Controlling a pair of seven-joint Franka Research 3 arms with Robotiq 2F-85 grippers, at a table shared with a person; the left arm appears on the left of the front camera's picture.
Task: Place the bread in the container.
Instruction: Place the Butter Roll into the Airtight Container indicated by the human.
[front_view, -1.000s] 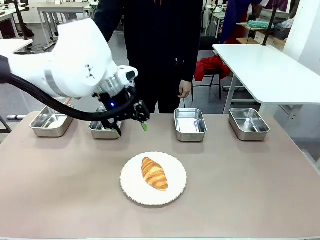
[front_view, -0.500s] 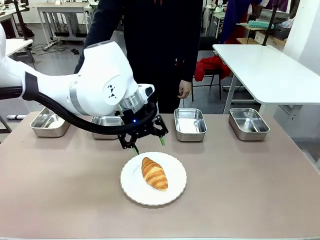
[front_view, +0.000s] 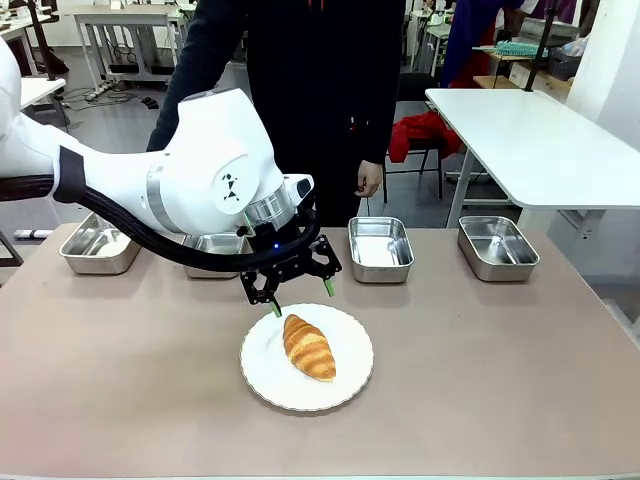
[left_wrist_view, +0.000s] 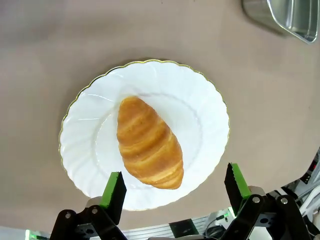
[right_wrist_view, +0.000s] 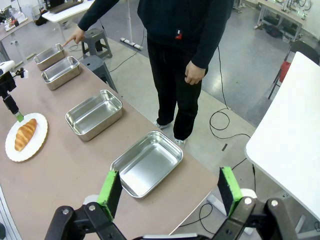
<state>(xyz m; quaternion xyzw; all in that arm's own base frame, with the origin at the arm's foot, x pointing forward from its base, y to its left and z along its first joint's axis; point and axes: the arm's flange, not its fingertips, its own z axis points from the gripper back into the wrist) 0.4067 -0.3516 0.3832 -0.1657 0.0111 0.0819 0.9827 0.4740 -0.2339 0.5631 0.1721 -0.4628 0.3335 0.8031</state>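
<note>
The golden-brown croissant (front_view: 309, 347) lies on a round white plate (front_view: 262, 375) in the middle of the table. My left gripper (front_view: 300, 298) hangs open just above the plate's far edge. In the left wrist view the croissant (left_wrist_view: 148, 142) sits slightly ahead of the open green-padded fingers (left_wrist_view: 115, 186), and its near end lies between their line. Four steel trays stand in a row at the far edge. A person's hand (right_wrist_view: 75, 36) points down by the leftmost tray (right_wrist_view: 49, 56). My right gripper (right_wrist_view: 169, 190) is open and holds nothing, high on the near side of the rightmost tray (right_wrist_view: 146, 163).
The other trays (front_view: 380, 248) (front_view: 497, 247) are bare inside, and my left arm partly hides the second one (front_view: 213, 243). The leftmost tray (front_view: 100, 245) is at the far left. The person stands close behind the table's far side. A white table (front_view: 540, 140) is off to the right.
My left gripper has swung right from over the second tray and come down to the plate's far edge, staying open. The croissant and plate have not moved.
</note>
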